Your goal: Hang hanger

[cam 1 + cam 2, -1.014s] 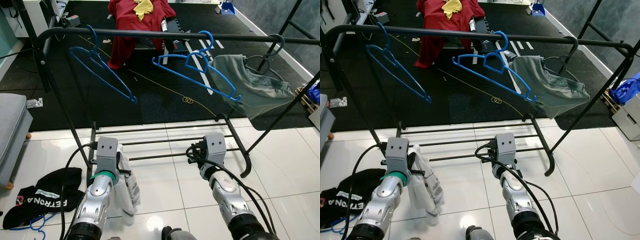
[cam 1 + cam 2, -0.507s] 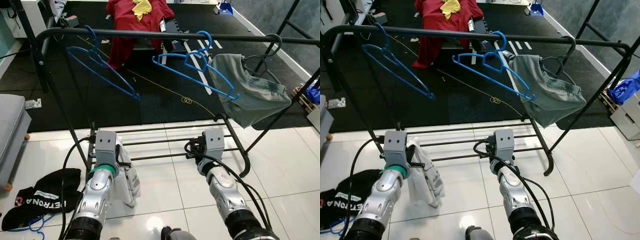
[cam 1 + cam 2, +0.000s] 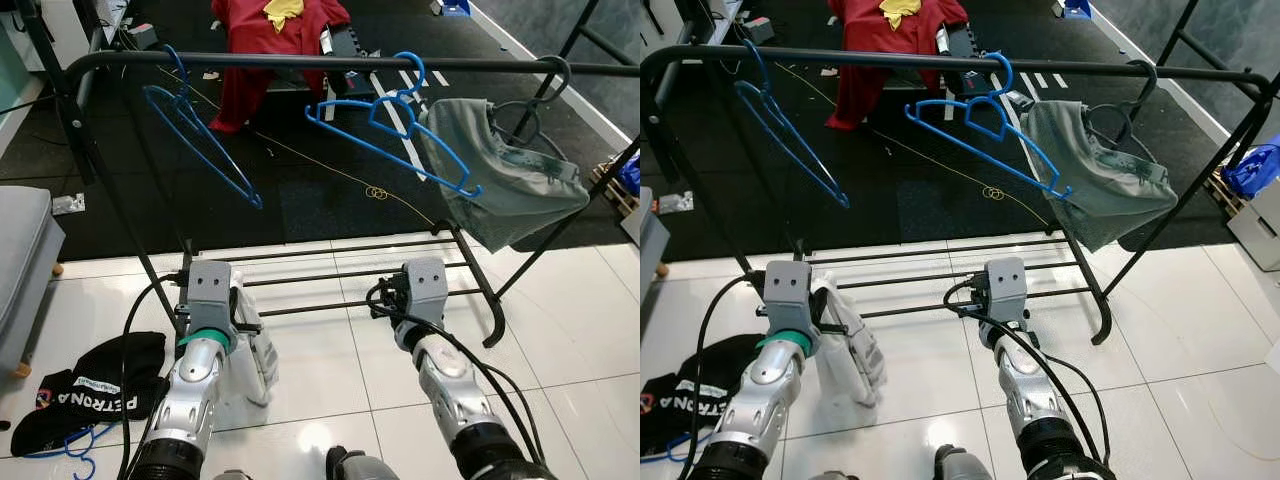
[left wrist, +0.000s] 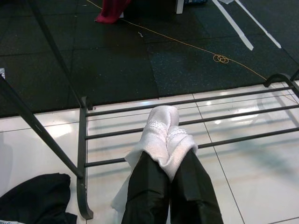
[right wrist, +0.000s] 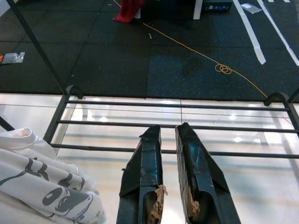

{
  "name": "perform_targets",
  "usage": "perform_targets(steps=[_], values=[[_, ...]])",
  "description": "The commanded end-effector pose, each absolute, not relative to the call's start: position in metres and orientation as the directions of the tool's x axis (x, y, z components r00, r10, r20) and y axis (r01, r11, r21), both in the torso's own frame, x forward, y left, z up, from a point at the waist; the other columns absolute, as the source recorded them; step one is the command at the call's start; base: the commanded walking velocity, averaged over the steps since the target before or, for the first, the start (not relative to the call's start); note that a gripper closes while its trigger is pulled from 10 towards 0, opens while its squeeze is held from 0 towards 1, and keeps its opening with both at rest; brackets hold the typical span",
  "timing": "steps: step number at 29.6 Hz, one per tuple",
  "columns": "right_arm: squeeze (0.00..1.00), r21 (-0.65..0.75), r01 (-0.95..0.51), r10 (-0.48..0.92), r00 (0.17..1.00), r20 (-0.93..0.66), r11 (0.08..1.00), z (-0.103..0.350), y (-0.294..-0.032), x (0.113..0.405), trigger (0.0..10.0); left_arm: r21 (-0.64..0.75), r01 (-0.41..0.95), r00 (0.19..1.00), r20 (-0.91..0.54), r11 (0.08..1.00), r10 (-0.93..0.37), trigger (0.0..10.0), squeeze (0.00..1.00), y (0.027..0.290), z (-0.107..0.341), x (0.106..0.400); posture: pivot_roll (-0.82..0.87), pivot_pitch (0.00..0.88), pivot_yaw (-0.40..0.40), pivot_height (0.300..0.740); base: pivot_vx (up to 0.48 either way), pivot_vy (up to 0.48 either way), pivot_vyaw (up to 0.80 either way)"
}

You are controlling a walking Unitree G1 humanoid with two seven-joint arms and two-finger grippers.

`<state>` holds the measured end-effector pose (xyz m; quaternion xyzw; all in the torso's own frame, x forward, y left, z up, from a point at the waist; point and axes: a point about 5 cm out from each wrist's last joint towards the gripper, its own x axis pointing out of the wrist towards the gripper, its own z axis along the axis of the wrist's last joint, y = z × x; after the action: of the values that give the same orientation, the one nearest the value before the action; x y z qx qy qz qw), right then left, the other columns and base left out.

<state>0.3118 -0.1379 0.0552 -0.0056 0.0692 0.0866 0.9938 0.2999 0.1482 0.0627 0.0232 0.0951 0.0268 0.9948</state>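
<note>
Right now I have the black clothes rack (image 3: pixel 300 62) ahead of me as my landmark, its top rail running across the view over the dark mat and its low bars over the white tiles. On that rail hang a blue hanger (image 3: pixel 195 125) toward its left end, a second blue hanger (image 3: pixel 395 130) near the middle, and just beside that one a grey-green garment (image 3: pixel 505 180) on a dark hanger toward the right end. Beyond the rack a red garment (image 3: pixel 270 40) is draped over something. Left of the rack's foot, a black garment (image 3: pixel 95 385) lies on the tiles with another blue hanger (image 3: pixel 70 455) partly under it. My left gripper (image 4: pixel 170 154) sits low in front of the rack's bottom bars, fingers pressed tight together on a white garment (image 4: pixel 161 137) that droops beneath it. My right gripper (image 5: pixel 169 135) hovers in front of the same bars, fingers a narrow gap apart, holding nothing.
</note>
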Motion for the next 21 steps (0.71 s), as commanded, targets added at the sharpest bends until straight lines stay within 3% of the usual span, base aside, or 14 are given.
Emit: perform_targets(steps=[1, 21], values=[[0.00, 0.001, -0.158, 0.157, 0.975, -0.159, 0.987, 0.051, -0.141, 0.308, 10.0, 0.056, -0.043, 0.979, -0.198, 0.997, 0.054, 10.0, 0.00, 0.146, 0.062, 0.301, -0.04, 0.085, -0.006, 0.740, 0.000, 0.000, 0.00], [0.00, 0.000, -0.131, 0.129, 0.977, -0.169, 0.991, 0.053, -0.142, 0.309, 10.0, 0.083, -0.056, 0.968, -0.238, 0.995, 0.074, 10.0, 0.00, 0.162, 0.061, 0.296, -0.06, 0.093, 0.016, 0.740, 0.000, 0.000, 0.00]])
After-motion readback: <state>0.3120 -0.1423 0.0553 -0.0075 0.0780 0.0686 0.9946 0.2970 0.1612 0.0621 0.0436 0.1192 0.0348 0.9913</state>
